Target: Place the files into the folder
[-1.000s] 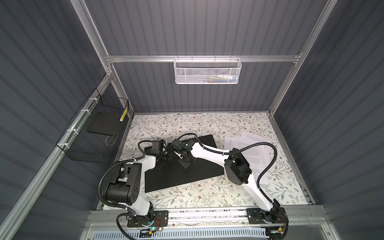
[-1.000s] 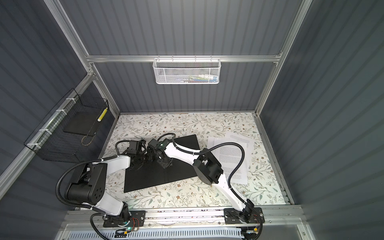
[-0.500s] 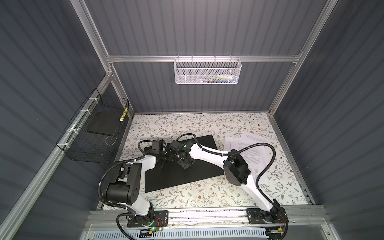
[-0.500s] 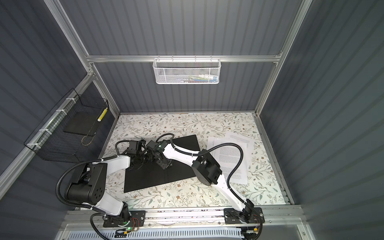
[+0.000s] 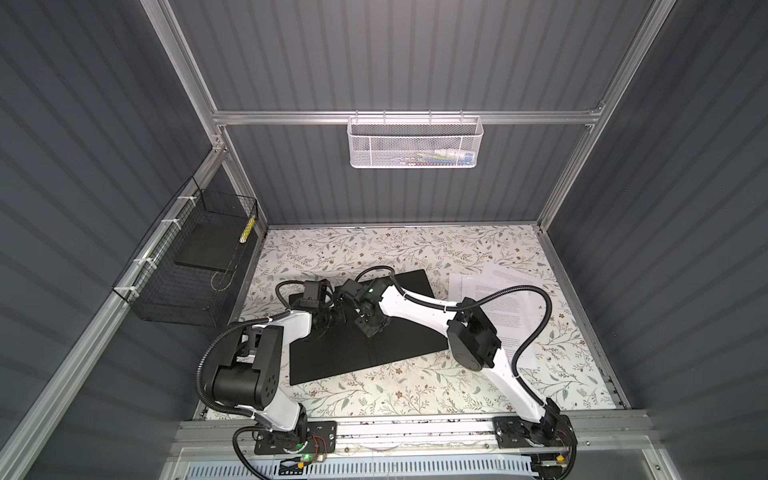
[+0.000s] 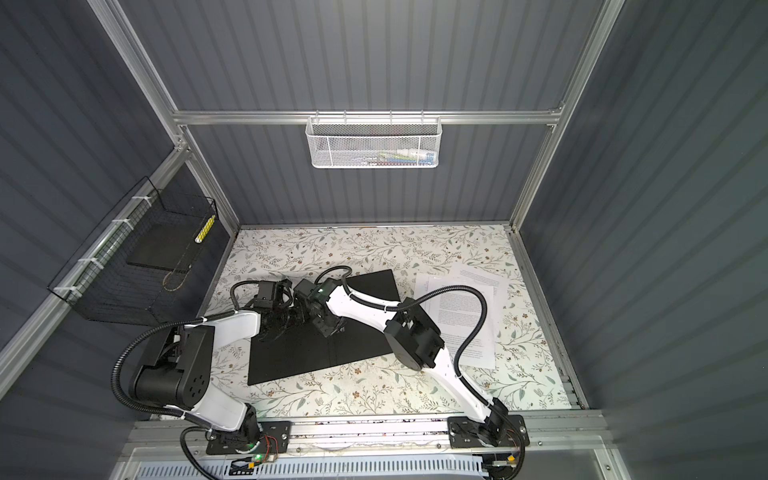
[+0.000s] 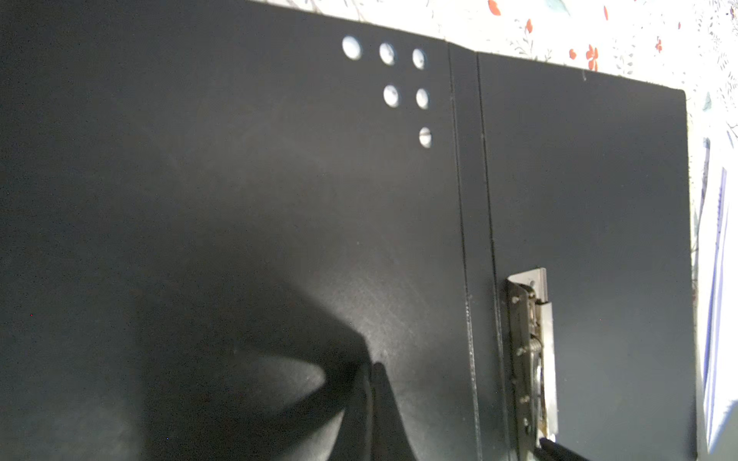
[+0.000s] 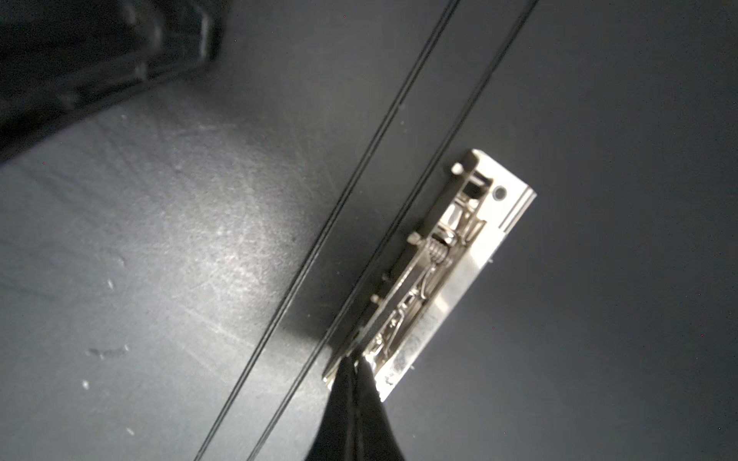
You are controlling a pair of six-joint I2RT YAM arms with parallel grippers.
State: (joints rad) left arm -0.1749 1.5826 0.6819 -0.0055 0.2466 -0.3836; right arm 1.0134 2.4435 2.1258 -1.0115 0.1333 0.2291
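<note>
The right gripper (image 8: 354, 360) has its two black fingers pressed together, and their tip touches the near end of the shiny metal spring clip (image 8: 447, 263). I cannot tell whether a thin lever of the clip is pinched between them. The left gripper (image 7: 373, 366) is also closed to a point. It rests on, or just above, the other inner cover, close to the double crease of the spine.

Compared with one second ago, almost nothing is different. The right arm has only swayed a little, its tip is at the same end of the clip, and the left arm has not moved. The clip looks still closed, so I judge that the step in hand is to open it and that this is not yet done.

The flat folder with the black inside (image 5: 374, 349) lies open on the flowered table surface (image 5: 415, 390), nearer to the left edge than to the right, in the same place as before. The files, white sheets printed with small black text (image 5: 511, 320), lie slightly fanned near the right edge, just beside the folder's right cover and untouched. No sheet is in the folder yet, so the main part of the task remains.
</note>
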